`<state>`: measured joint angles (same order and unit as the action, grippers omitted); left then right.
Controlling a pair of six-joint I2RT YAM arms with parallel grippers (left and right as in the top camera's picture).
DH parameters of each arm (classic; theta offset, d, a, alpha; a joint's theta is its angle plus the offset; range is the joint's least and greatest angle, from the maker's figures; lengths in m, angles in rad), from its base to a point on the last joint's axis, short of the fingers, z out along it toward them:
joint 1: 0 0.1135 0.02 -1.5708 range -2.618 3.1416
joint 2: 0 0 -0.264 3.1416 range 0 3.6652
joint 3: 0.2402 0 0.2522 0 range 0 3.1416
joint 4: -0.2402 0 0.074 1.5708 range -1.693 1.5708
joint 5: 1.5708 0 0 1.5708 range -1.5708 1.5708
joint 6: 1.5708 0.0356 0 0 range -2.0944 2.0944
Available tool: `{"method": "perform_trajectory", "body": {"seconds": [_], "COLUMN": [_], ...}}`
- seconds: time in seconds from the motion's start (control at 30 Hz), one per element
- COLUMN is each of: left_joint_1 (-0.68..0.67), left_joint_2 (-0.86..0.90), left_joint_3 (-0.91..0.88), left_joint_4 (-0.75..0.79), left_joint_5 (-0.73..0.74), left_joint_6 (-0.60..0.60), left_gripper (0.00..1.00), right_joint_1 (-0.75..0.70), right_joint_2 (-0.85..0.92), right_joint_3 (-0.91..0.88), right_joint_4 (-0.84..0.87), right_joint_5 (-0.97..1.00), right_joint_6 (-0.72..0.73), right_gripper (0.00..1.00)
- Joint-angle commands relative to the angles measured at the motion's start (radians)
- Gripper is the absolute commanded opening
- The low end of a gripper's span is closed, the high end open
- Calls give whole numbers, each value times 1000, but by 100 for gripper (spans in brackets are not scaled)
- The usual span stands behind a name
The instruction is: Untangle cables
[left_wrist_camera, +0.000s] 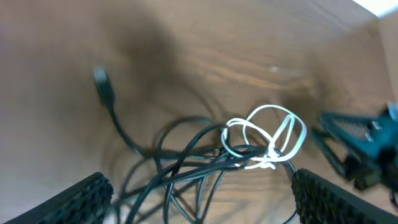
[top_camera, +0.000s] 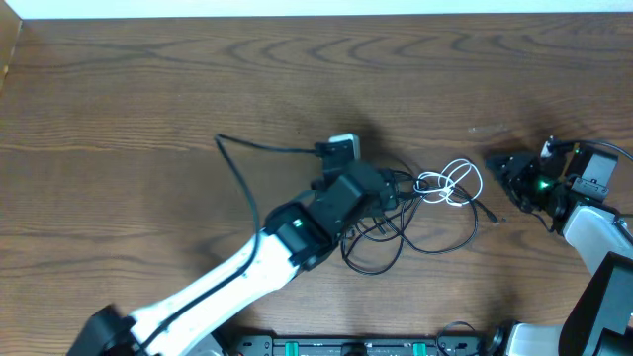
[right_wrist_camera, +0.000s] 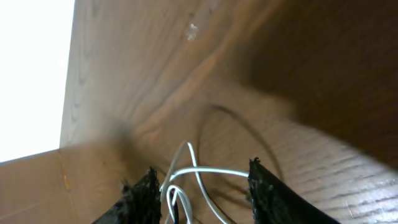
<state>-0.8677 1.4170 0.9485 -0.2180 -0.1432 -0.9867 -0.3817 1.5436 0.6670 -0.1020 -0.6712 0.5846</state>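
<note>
The cables lie tangled at mid-table: several thin black cables [top_camera: 396, 237] loop together, and a shorter white cable [top_camera: 450, 184] coils at their right. My left gripper [top_camera: 389, 198] hangs over the black loops, open wide. In the left wrist view its fingers [left_wrist_camera: 81, 199] stand far apart at the bottom corners, with black cables [left_wrist_camera: 186, 168] and the white cable [left_wrist_camera: 267, 137] on the table between and beyond them, none gripped. My right gripper [top_camera: 497, 170] is open just right of the white coil. White cable loops [right_wrist_camera: 199, 177] show in the gap between its fingertips [right_wrist_camera: 146, 193].
One black cable [top_camera: 242, 173] runs left from the tangle to an end at the left. A black plug end [left_wrist_camera: 102, 81] lies apart on the wood. A small white camera mount sits on the left gripper. The table's far edge [top_camera: 316, 18] is a pale strip.
</note>
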Motion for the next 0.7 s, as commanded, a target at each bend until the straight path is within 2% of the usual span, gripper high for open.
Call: {"method": "perform_trajectory", "body": {"seconds": [0.0,0.03,0.1,0.27,0.3,0.4,0.5,0.57,0.6,0.67], "left_joint_1": [-4,-4,-4,-4,-4,-4,-4,0,0,0], "left_joint_2": [83,109,137,158,158,158,151,109,77,33], "left_joint_3": [6,6,6,6,6,6,7,26,46,75], "left_joint_4": [51,70,101,116,115,115,133,58,-3,-69], "left_joint_5": [87,131,175,158,133,72,75,76,76,86], "left_joint_6": [-566,-683,-753,-782,-714,-242,325,699,793,889], "left_gripper": [93,94,94,94,94,94,94,94,98,98], "right_joint_1": [4,4,4,4,4,4,4,4,4,4], "right_joint_2": [-3,-3,-3,-3,-3,-3,-3,-3,-3,-3], "right_joint_3": [6,6,6,6,6,6,6,6,6,6], "right_joint_4": [-38,-51,-65,-95,-101,-101,-105,-113,-120,-125], "right_joint_5": [45,60,71,71,71,71,71,70,70,62], "right_joint_6": [-26,-26,-30,-67,-71,-70,-71,-82,-102,-150], "right_gripper": [48,50,52,56,58,61,66,68,70,70]}}
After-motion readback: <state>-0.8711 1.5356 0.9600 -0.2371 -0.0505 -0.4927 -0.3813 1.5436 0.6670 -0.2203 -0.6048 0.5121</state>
